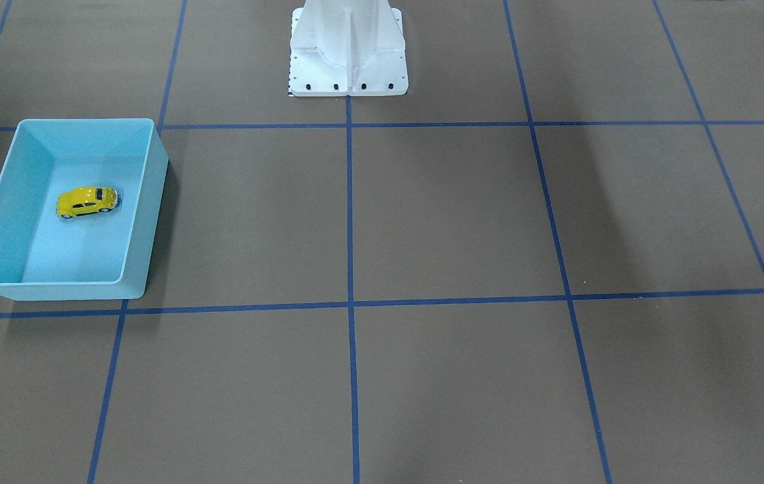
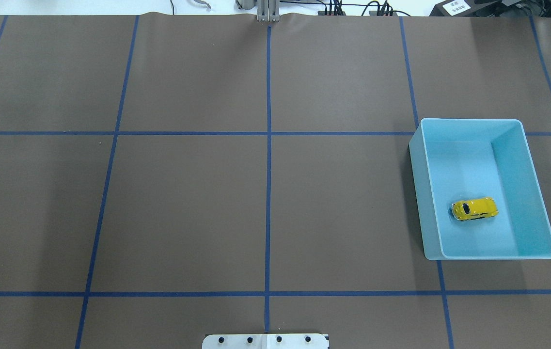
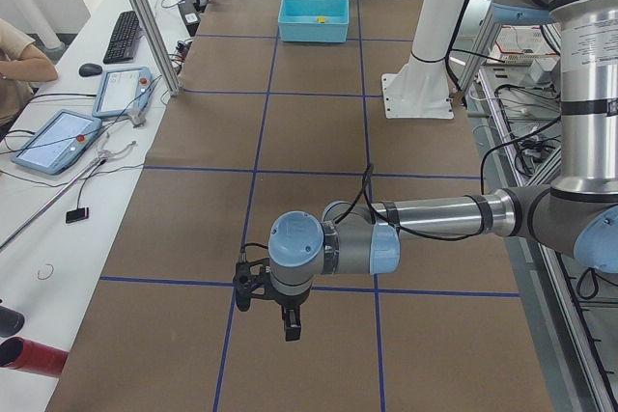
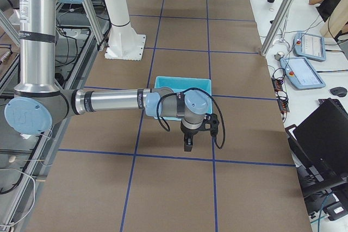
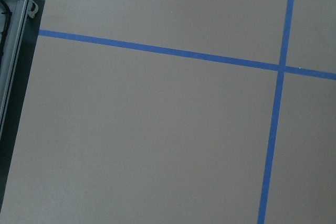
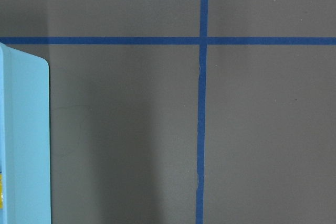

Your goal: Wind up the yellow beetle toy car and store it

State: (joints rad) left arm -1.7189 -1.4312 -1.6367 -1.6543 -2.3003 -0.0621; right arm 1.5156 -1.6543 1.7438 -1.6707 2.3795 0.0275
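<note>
**A:** Where was the yellow beetle toy car [image 2: 475,209]?

**B:** Inside the light blue bin [image 2: 418,194], on the robot's right side of the table [image 2: 183,203]. It stood on its wheels on the bin's floor, apart from all four walls and somewhat nearer the wall on the robot's side.

**A:** And the bin itself?

**B:** Upright, its top open, flat on the brown table, lying across the blue tape lines [image 2: 268,194].

**A:** What of the grippers?

**B:** The right gripper [image 4: 187,146] hung above the table, pointing down, near the bin but beside it rather than over it. Its wrist camera caught only a corner of the bin's wall. The left gripper [image 3: 291,333] hung over the other end of the table, well apart from the bin. Both showed only in the side views, so I could not tell how far either was parted, but neither had hold of anything.
</note>
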